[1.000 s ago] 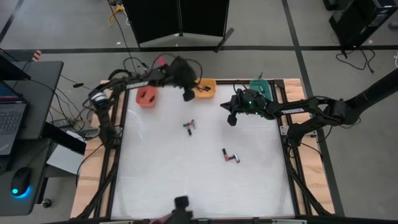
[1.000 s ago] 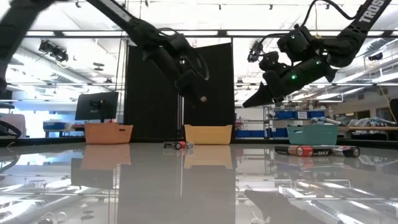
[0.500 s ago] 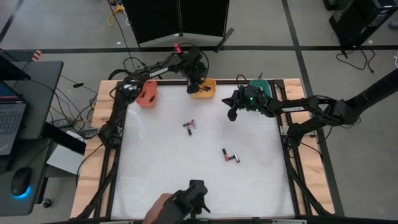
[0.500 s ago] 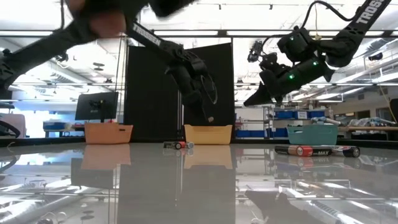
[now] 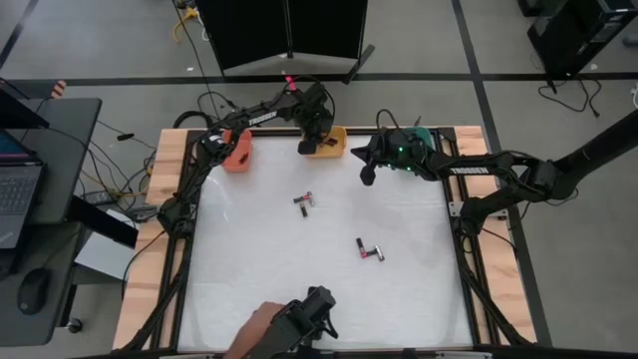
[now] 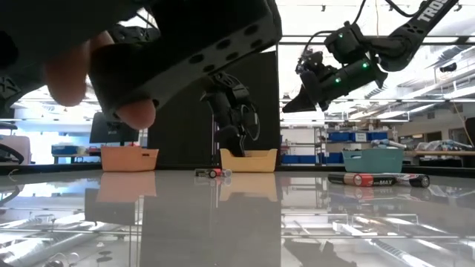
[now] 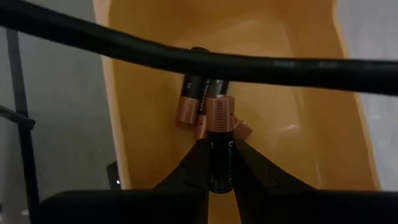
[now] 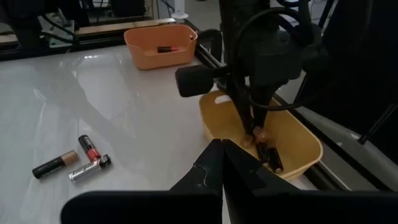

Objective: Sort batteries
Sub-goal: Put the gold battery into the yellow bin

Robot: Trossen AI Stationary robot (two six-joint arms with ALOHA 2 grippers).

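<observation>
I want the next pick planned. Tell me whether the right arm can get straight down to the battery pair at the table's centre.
Probably yes. The right gripper hangs above bare table near the far edge, away from that battery pair, nothing lies between them, and the left gripper is over the yellow bin.

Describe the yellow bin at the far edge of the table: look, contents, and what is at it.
The yellow bin is a small, open-topped tub of smooth, plastic-looking material, standing upright at the table's far edge between an orange bin and a teal one. Black-and-copper batteries lie on its floor. The left hand reaches down into it, shut on another black-and-copper battery, held above those inside.
</observation>
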